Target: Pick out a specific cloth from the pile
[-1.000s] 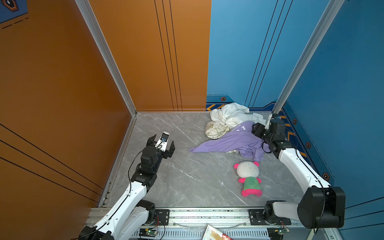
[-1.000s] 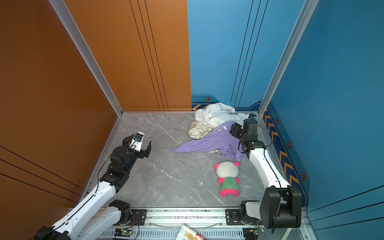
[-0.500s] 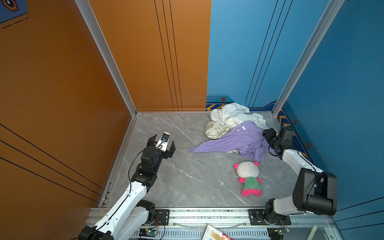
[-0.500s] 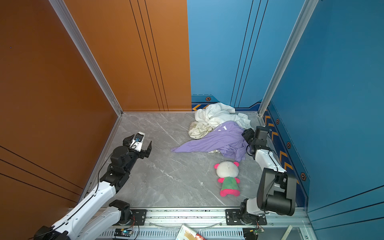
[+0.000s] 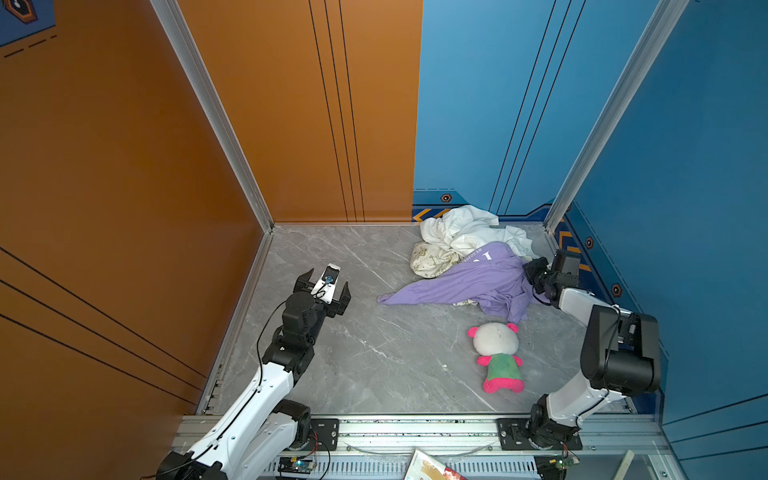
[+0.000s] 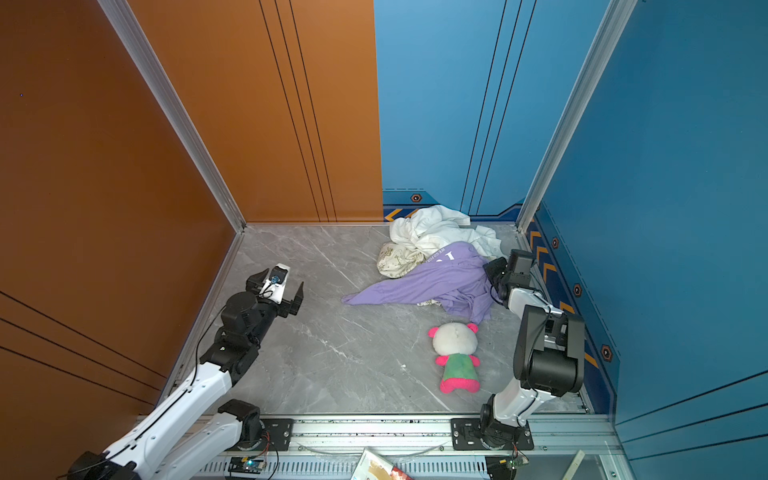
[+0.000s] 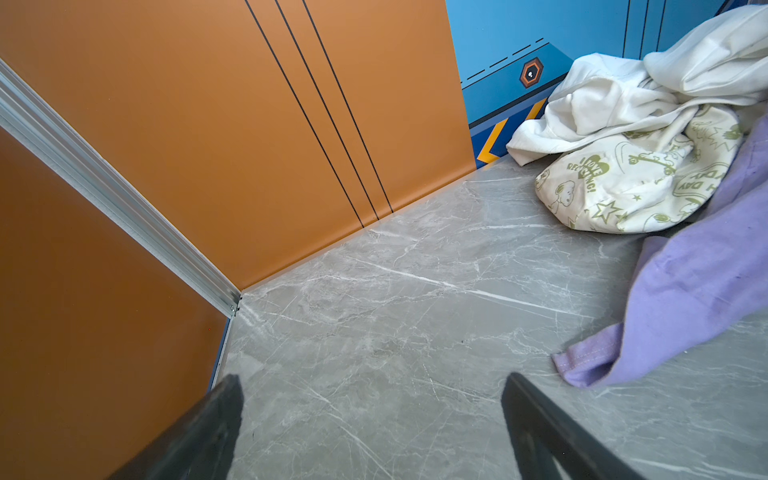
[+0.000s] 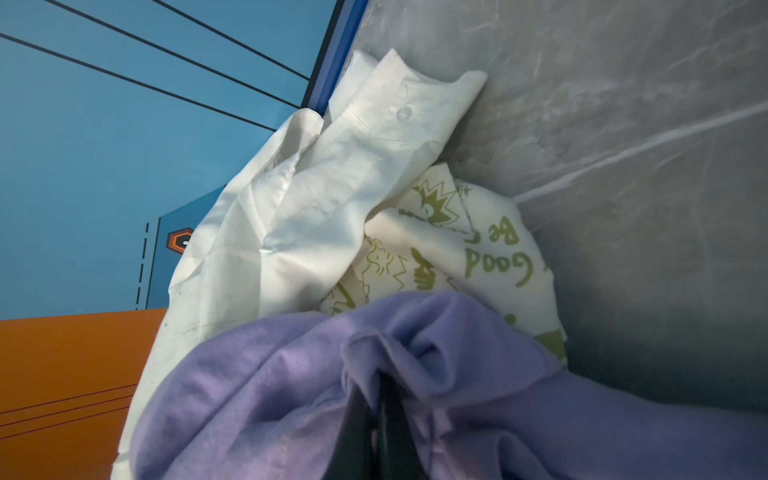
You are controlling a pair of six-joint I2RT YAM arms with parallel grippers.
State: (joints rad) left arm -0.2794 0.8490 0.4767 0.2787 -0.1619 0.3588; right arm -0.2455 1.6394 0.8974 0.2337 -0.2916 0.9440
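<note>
The cloth [image 5: 469,282] [image 6: 436,284], a lilac T-shirt with white lettering, lies spread on the grey floor, its far end lapping onto the pile. The pile is plain white cloth [image 5: 461,226] [image 6: 432,228] and cream cloth with green print [image 5: 432,259] [image 8: 478,249], heaped in the back right corner. My right gripper [image 5: 530,272] [image 6: 491,270] sits low at the cloth's right edge, shut on a bunched fold of lilac fabric [image 8: 376,388]. Over bare floor at the left, my left gripper [image 5: 327,280] [image 6: 279,281] [image 7: 372,378] is open and holds nothing; the cloth's near corner [image 7: 590,365] lies beside it.
A pink-and-green plush toy [image 5: 496,357] [image 6: 455,353] lies face down in front of the cloth. Orange walls stand on the left and back, blue walls on the back and right. A metal rail [image 5: 415,428] runs along the front edge.
My right arm drew back and down from over the cloth to its right edge, and its jaws closed on the lilac fabric. The left arm has not moved.
</note>
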